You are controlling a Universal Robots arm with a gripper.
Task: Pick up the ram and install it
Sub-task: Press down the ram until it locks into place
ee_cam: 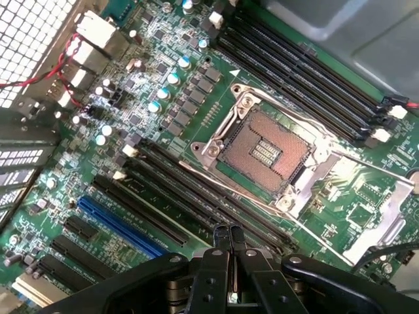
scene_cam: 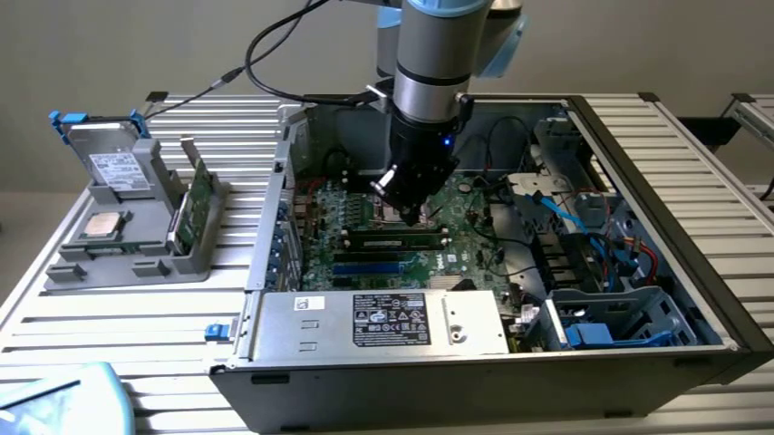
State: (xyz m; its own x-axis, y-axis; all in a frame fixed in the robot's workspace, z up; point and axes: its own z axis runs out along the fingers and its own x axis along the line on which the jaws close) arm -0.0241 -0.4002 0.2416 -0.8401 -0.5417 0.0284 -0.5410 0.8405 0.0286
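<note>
The ram (scene_cam: pixel 393 241), a long thin green stick with black chips, stands in a memory slot on the motherboard (scene_cam: pixel 466 258) inside the open computer case. My gripper (scene_cam: pixel 414 216) hangs just above it, on the processor-socket side. Whether the tips touch the stick I cannot tell. In the wrist view the gripper (ee_cam: pixel 229 234) is shut, its two black fingers (ee_cam: pixel 220 239) pressed together with nothing between them, over the row of black memory slots (ee_cam: pixel 190 186) beside the bare processor socket (ee_cam: pixel 265 150).
A silver power supply (scene_cam: pixel 381 322) fills the case's front. Drive cages and blue cables (scene_cam: pixel 604 263) crowd the exterior view's right. At the left a grey holder (scene_cam: pixel 121 263) carries a hard drive (scene_cam: pixel 115 168), a square silver processor (scene_cam: pixel 103 225) and a larger green card (scene_cam: pixel 194 204).
</note>
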